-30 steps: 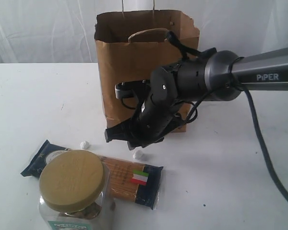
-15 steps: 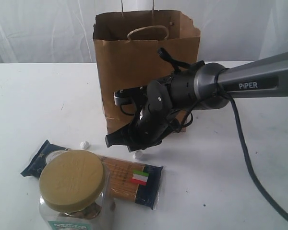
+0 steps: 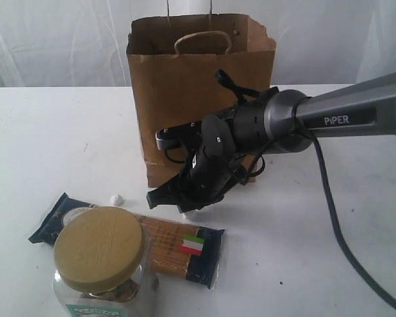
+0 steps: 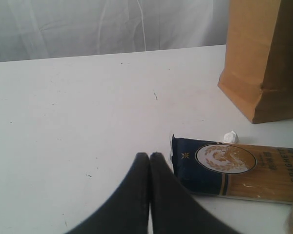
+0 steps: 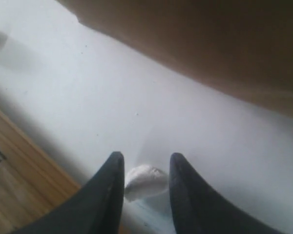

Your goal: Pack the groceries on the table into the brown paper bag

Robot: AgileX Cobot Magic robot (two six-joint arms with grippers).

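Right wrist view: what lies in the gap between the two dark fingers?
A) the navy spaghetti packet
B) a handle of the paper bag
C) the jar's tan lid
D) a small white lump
D: a small white lump rests on the table in the gap between the fingers, while the spaghetti packet lies outside that gap.

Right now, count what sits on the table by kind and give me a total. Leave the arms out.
Brown paper bag: 1
Spaghetti packet: 1
Jar with tan lid: 1
Small white lumps: 2
Total: 5
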